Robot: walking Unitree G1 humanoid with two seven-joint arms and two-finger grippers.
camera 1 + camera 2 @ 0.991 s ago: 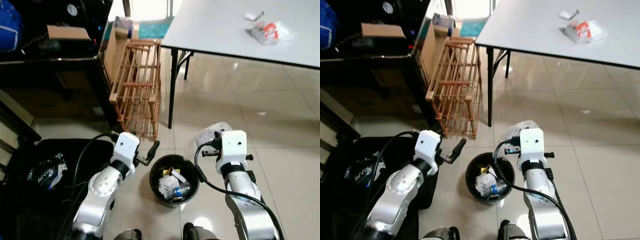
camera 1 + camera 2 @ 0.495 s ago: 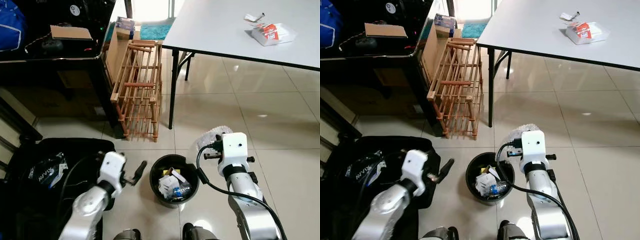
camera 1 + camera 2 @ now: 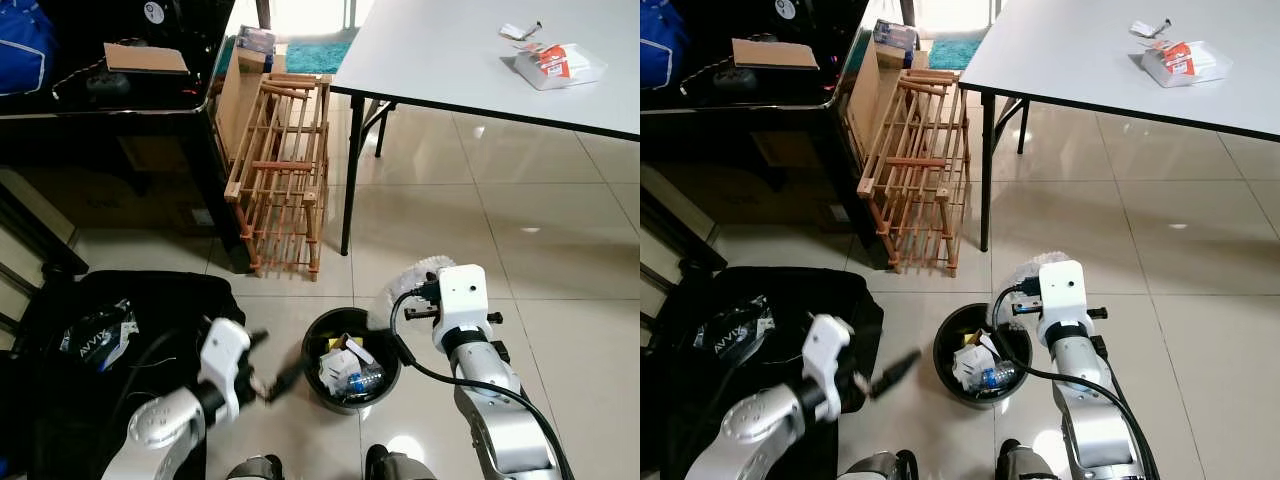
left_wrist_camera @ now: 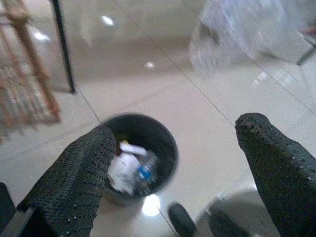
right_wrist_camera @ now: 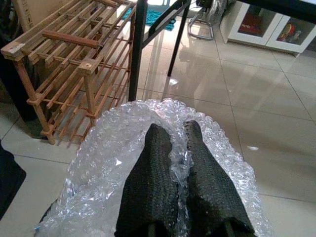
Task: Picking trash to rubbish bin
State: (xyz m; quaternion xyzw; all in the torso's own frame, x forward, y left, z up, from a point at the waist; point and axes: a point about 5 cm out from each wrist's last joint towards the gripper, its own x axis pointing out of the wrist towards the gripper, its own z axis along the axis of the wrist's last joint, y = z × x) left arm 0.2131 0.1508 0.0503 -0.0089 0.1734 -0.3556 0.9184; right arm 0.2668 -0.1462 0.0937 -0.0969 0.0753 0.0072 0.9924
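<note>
Rubbish bin (image 3: 352, 325): round, black, standing on the pale tiled floor (image 3: 560, 240) directly before the robot. Contents: crumpled white paper, a plastic bottle with a blue label, and a yellow scrap.

Bubble wrap (image 5: 118, 163): clear sheet, bunched, pinched between the two black fingers (image 5: 148, 197) of the right gripper (image 5: 170, 192), which are pressed together on a fold of it. In the head views the wrap shows as a white frilled mass just beyond the right wrist, beside the bin's rim on the robot's right and not inside the bin.

Left gripper (image 4: 173, 182): fingers spread wide, holding nothing, low on the robot's left next to the bin; its wrist view looks down into the bin between the two fingers. Somewhat blurred in the head views.

Wooden rack (image 3: 280, 170): slatted, standing beside the leg of the table (image 3: 440, 50), beyond the bin.

Table: grey top, black legs. On its far right part lie a white packet with red print (image 3: 560, 65) and a small wrapper (image 3: 520, 30) just beside it.

Black bag (image 3: 120, 320): open on the floor to the robot's left, with a dark printed pouch (image 3: 95, 335) on it.

Dark desk (image 3: 110, 90): at far left, bearing a cardboard box (image 3: 145, 57).
</note>
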